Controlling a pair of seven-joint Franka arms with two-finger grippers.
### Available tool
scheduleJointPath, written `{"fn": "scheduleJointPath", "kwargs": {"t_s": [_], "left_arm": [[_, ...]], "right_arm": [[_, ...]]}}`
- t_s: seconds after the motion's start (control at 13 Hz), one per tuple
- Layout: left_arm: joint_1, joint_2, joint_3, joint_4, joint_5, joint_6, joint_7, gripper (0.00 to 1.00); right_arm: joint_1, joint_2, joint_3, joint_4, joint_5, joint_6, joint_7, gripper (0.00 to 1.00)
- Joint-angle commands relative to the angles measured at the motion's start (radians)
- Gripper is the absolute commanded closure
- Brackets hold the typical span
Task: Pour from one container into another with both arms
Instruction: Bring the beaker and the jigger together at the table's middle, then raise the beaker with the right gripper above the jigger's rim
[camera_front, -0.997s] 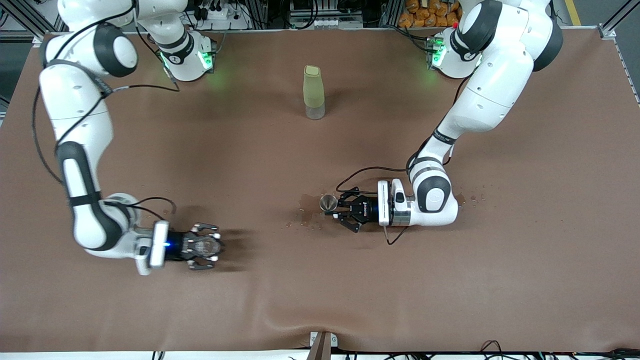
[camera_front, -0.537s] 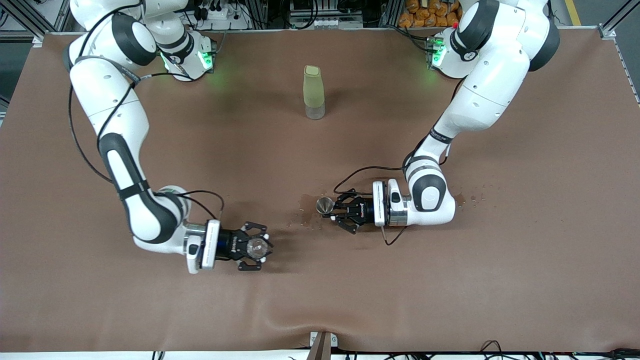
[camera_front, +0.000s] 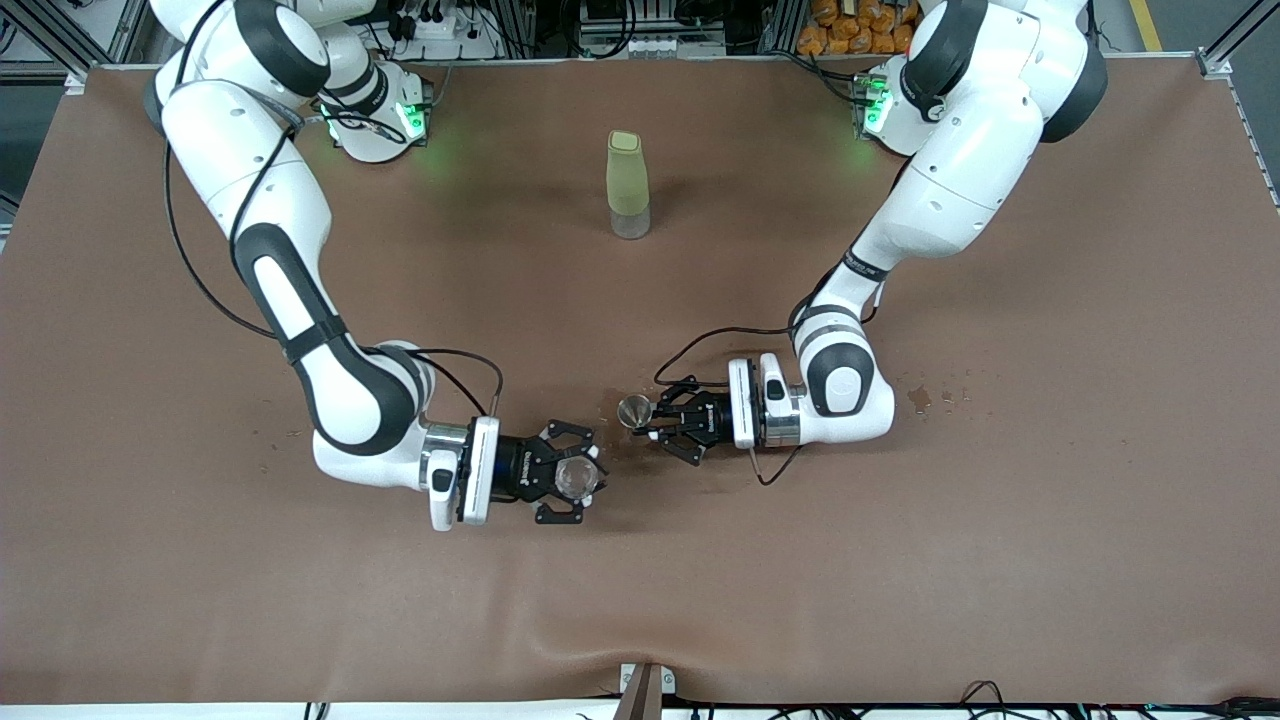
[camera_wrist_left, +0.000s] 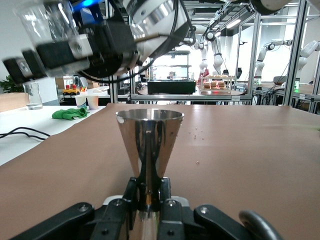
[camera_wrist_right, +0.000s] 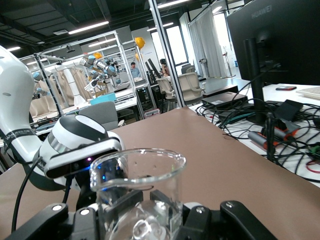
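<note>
The steel hourglass jigger (camera_front: 633, 410) stands upright in my left gripper (camera_front: 652, 417), whose fingers are shut on its narrow waist. The left wrist view shows that jigger (camera_wrist_left: 149, 142) rising from the left gripper (camera_wrist_left: 149, 194), mouth upward. My right gripper (camera_front: 572, 480) is shut on the clear glass cup (camera_front: 575, 478), close beside the jigger and just apart from it. The cup (camera_wrist_right: 139, 192) fills the right wrist view, clamped low in the right gripper (camera_wrist_right: 145, 212). The cup (camera_wrist_left: 47, 22) also shows above and beside the jigger in the left wrist view.
A tall pale-green bottle (camera_front: 627, 185) stands mid-table, farther from the front camera than both grippers. Dark wet spots (camera_front: 608, 410) mark the brown table cloth (camera_front: 900, 560) under the jigger. More small drops (camera_front: 920, 398) lie beside the left arm's wrist.
The right arm has swung toward the left arm's end of the table, carrying the cup up beside the jigger. The left gripper has shifted slightly toward it with the jigger.
</note>
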Motion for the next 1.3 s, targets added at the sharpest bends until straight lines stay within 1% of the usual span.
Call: {"fn": "scheduleJointPath", "kwargs": {"t_s": [0.0, 0.15, 0.23, 0.46, 0.61, 0.77, 0.92, 1.07, 1.23], "left_arm": [[-0.025, 0.021, 0.012, 0.035, -0.042, 0.018, 0.015, 1.0], [-0.028, 0.021, 0.012, 0.035, -0.044, 0.03, 0.015, 1.0], [-0.034, 0.021, 0.014, 0.035, -0.042, 0.036, 0.017, 1.0], [-0.033, 0.021, 0.017, 0.033, -0.041, 0.036, 0.032, 1.0], [-0.031, 0.021, 0.017, 0.03, -0.034, 0.036, 0.033, 1.0], [-0.021, 0.015, 0.017, 0.026, -0.022, 0.035, 0.043, 1.0], [-0.021, 0.016, 0.017, 0.024, -0.024, 0.035, 0.055, 1.0], [-0.019, 0.015, 0.017, 0.024, -0.024, 0.035, 0.061, 1.0], [-0.018, 0.015, 0.017, 0.023, -0.025, 0.035, 0.076, 1.0]], "right_arm": [[0.019, -0.023, 0.006, -0.022, 0.021, 0.001, 0.013, 1.0], [0.01, -0.04, 0.01, -0.031, 0.02, -0.007, 0.037, 1.0], [0.012, -0.059, 0.012, -0.053, 0.02, -0.014, 0.042, 1.0], [0.001, -0.141, 0.042, -0.169, 0.021, -0.015, 0.042, 1.0], [-0.022, -0.186, 0.084, -0.241, 0.03, -0.01, 0.05, 1.0], [-0.075, -0.201, 0.151, -0.318, 0.056, -0.002, 0.05, 1.0], [-0.111, -0.204, 0.196, -0.349, 0.064, 0.018, 0.056, 1.0], [-0.143, -0.235, 0.237, -0.398, 0.064, 0.047, 0.097, 1.0], [-0.137, -0.295, 0.24, -0.422, 0.067, 0.08, 0.184, 1.0]]}}
